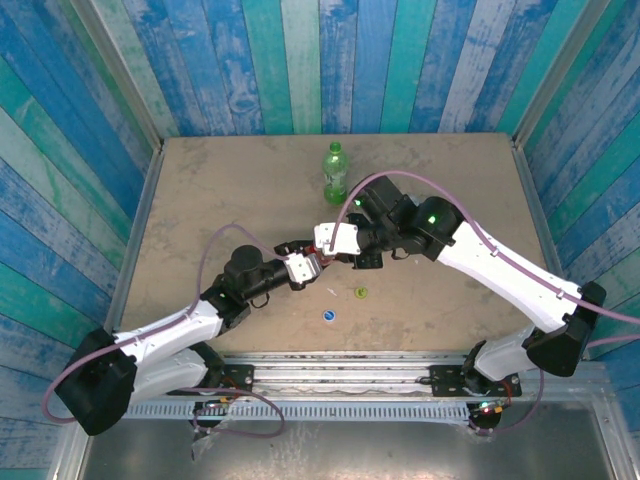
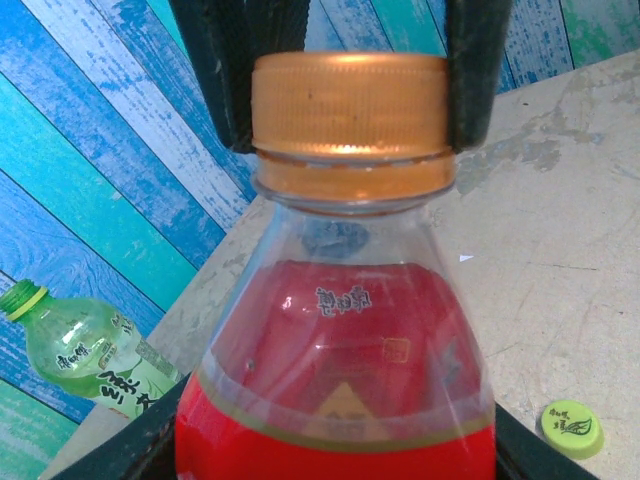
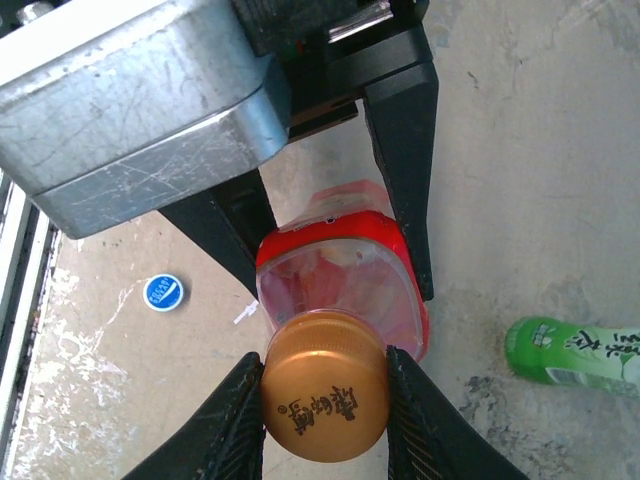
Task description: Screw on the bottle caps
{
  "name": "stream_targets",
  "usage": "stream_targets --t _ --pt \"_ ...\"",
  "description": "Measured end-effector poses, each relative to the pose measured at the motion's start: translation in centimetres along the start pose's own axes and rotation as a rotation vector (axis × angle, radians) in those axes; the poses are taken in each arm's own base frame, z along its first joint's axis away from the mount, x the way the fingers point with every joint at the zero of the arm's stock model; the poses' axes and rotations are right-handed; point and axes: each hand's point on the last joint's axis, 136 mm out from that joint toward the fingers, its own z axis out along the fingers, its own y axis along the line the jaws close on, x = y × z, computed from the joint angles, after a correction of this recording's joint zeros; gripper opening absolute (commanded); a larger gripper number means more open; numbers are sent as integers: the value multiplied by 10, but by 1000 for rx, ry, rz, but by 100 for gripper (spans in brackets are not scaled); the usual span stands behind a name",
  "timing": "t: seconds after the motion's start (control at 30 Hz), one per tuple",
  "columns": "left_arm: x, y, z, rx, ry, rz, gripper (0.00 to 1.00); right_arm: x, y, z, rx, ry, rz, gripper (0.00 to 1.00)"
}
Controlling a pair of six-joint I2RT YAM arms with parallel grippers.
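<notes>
As left gripper (image 3: 340, 288) seemingly holds bottle (image 2: 340, 400), right gripper (image 3: 325, 405) pinches cap (image 2: 348, 110).

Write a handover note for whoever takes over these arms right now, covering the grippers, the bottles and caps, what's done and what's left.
Left gripper: shut on the red bottle.
Right gripper: shut on the orange cap, which sits on that bottle's neck.
Loose on the table: yellow-green cap and blue cap. Green bottle stands at the far side.
Done: orange cap placed; tightness unclear.
Left: finish twisting it, then fit the two loose caps.
</notes>
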Motion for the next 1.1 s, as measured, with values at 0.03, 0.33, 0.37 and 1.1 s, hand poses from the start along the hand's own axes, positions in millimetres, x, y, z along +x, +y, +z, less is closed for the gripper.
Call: stream_targets --t 0.03,0.33,0.37,1.1 --pt "0 0 0 0 0 0 52 0 0 0 1 -1 20 9" --pt "11 4 3 -32 40 -10 51 8 -13 10 102 -5 616 1" --pt "12 4 3 -30 45 -13 51 9 -14 12 107 -10 710 1" --pt "21 3 8 -32 68 2 51 11 3 -21 146 -108 349 58"
